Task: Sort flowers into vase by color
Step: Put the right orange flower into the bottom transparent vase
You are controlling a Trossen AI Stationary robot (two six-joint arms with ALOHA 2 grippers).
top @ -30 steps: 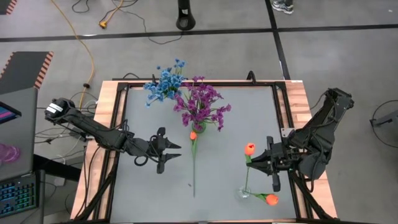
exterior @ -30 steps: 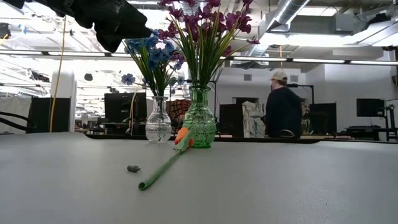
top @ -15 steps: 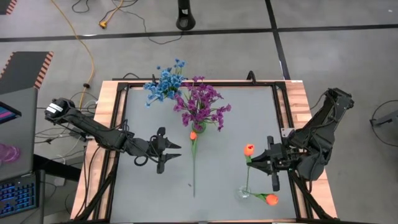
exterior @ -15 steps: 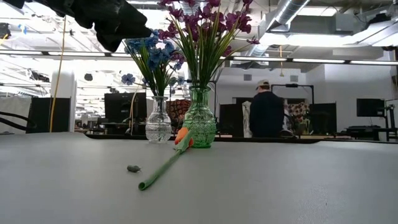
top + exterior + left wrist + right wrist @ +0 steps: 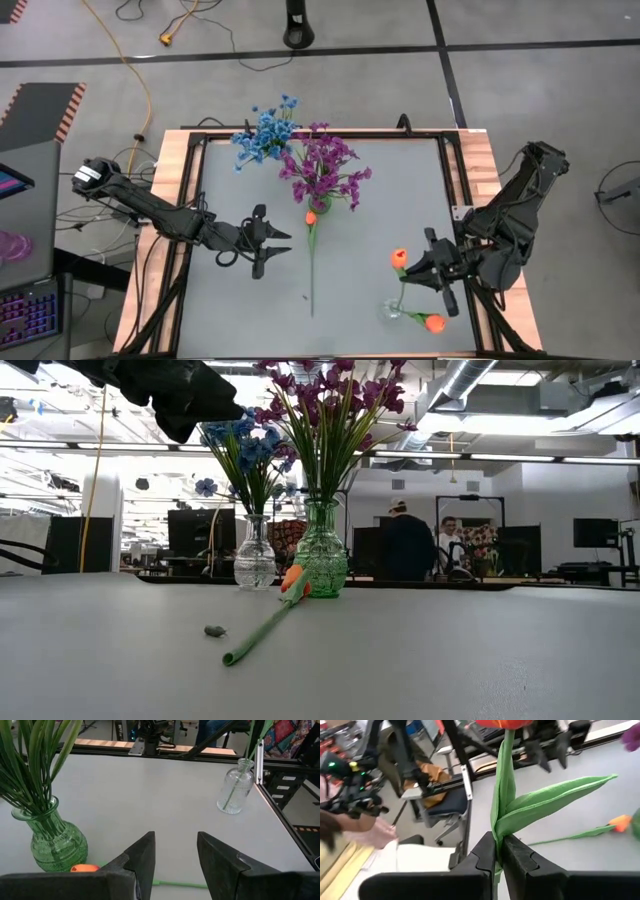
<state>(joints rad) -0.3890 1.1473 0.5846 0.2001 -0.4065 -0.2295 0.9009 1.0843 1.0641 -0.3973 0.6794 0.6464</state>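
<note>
Right end effector point(image 5: 432, 272) clenched on an upright orange tulip point(image 5: 399, 258), stem's long axis pointing down toward the clear vase point(image 5: 392, 312) just below, where another tulip point(image 5: 435, 321) sits. Farther off, left end effector point(image 5: 272, 248) released and empty, beside a tulip lying lengthwise on the surface point(image 5: 311, 260). Seen from right wrist and high view: stem pinched between the fingers point(image 5: 512, 851).

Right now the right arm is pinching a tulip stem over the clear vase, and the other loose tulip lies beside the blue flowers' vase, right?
Not quite: in the low view the loose tulip lies against the green vase of purple flowers, not the blue ones' vase. The right gripper does pinch a tulip stem.
</note>
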